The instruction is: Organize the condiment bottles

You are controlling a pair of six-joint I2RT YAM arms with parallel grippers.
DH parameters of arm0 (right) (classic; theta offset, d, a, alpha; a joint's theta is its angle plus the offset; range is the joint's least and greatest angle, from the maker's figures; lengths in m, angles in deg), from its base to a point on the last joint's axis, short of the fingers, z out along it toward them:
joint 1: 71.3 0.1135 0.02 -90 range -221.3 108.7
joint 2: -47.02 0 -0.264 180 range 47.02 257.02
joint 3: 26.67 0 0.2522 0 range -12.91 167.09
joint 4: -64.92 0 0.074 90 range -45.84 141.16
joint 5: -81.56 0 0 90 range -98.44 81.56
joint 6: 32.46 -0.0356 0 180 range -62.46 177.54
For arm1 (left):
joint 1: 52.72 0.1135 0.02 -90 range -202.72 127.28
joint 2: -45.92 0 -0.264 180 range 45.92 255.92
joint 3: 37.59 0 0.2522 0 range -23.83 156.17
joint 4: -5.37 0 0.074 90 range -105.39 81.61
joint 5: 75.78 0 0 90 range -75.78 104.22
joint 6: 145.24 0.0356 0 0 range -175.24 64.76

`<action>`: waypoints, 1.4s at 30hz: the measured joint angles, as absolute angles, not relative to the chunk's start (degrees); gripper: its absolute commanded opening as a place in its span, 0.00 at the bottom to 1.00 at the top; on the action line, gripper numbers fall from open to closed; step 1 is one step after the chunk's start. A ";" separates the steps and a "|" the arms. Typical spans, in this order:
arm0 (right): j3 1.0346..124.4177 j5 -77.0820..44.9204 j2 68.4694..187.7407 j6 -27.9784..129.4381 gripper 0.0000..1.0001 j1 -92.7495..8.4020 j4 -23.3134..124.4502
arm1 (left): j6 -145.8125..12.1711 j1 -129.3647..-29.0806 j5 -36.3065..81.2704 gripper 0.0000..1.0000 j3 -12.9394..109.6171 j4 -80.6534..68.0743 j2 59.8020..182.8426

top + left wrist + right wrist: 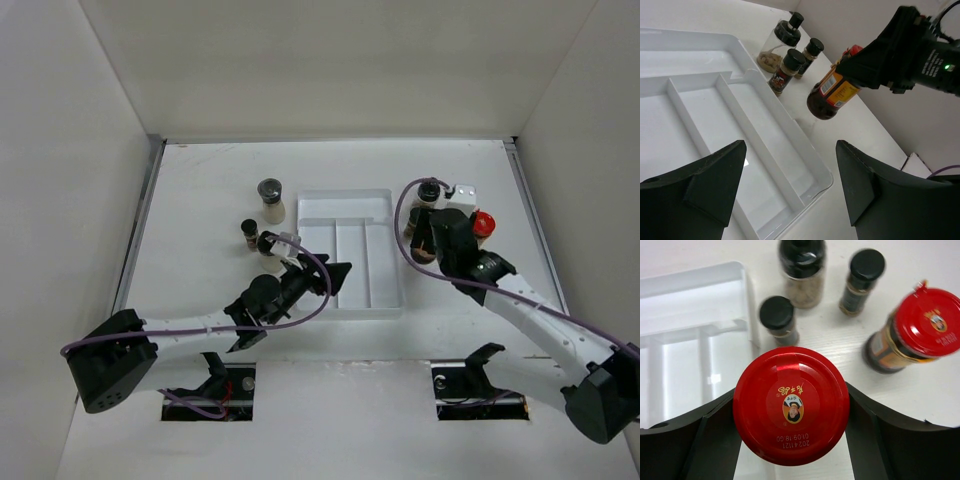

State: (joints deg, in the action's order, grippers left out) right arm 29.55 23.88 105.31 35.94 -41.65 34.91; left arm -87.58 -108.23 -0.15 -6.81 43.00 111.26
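My right gripper is shut on a red-capped amber jar and holds it above the table just right of the white tray; in the left wrist view the jar hangs tilted. A second red-capped jar stands to its right and shows in the top view. Three black-capped spice bottles stand beyond. Left of the tray stand a grey-lidded whitish jar, a black-lidded whitish jar and a small spice bottle. My left gripper is open and empty over the tray's near left edge.
The white divided tray lies mid-table with nothing in its compartments; it also shows in the left wrist view. White walls close in the table on the left, back and right. A purple cable loops beside each arm.
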 measured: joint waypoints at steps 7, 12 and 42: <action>40.59 21.32 116.98 36.59 0.48 -37.94 38.19 | -88.04 -107.86 -0.96 0.71 -8.87 43.59 110.84; 51.32 18.02 131.91 37.27 0.47 -37.19 43.63 | -88.08 -107.86 -1.40 0.71 -9.22 43.77 109.62; 77.72 13.71 164.34 37.71 0.49 -32.10 50.32 | -88.06 -109.10 -1.83 0.71 -10.92 46.74 105.97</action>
State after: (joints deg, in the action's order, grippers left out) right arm 77.72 13.71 164.34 37.71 -32.10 50.32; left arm -88.06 -109.10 -1.83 -10.92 46.74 105.97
